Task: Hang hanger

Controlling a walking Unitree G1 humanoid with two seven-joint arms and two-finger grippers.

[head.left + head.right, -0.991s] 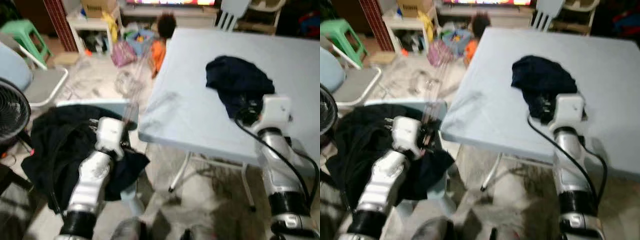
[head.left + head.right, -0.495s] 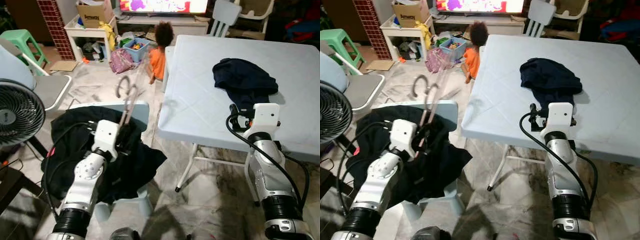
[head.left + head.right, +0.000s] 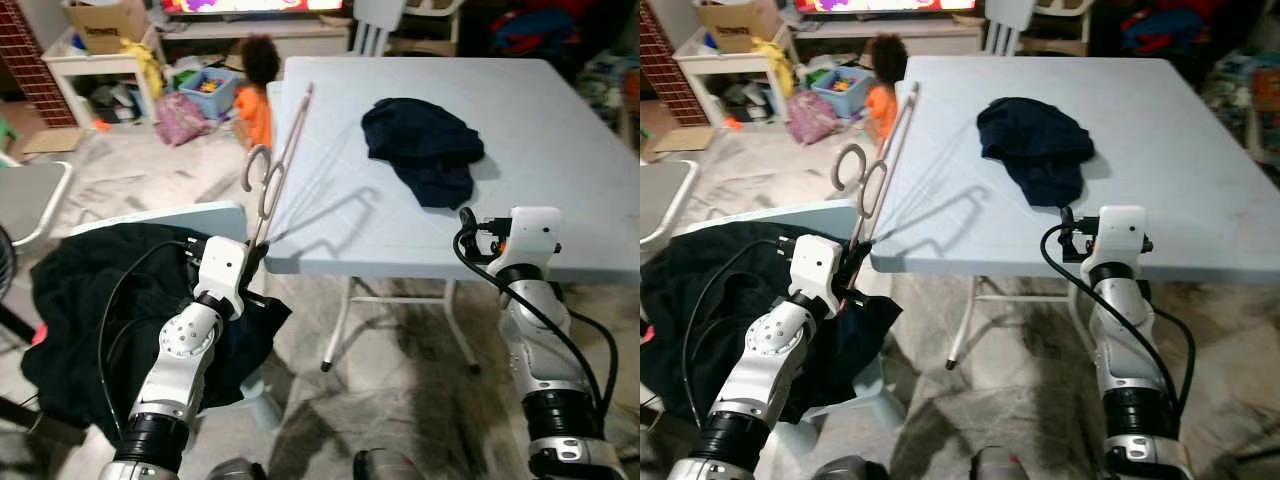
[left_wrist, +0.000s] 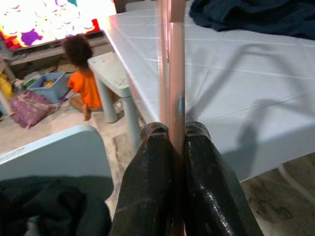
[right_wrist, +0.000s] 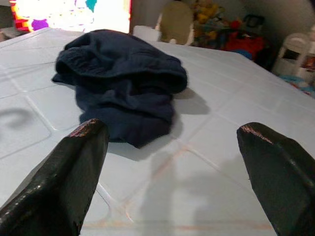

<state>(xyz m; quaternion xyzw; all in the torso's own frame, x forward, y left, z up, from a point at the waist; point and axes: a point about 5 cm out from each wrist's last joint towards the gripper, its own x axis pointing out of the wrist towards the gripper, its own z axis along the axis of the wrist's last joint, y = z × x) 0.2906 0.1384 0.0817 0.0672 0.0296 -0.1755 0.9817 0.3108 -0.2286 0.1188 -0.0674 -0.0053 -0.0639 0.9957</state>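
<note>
Pink hanger (image 3: 272,180) in left end effector (image 4: 172,142)

Right hand (image 5: 172,162), fingers (image 5: 74,167) wide apart, above pale table (image 5: 206,162), crumpled dark garment (image 5: 120,81) just ahead

The left gripper (image 4: 172,142) tipped the pinched pink hanger (image 3: 275,170) above the black-draped chair (image 3: 170,215) toward the pale blue table's (image 3: 560,150) edge.
</note>
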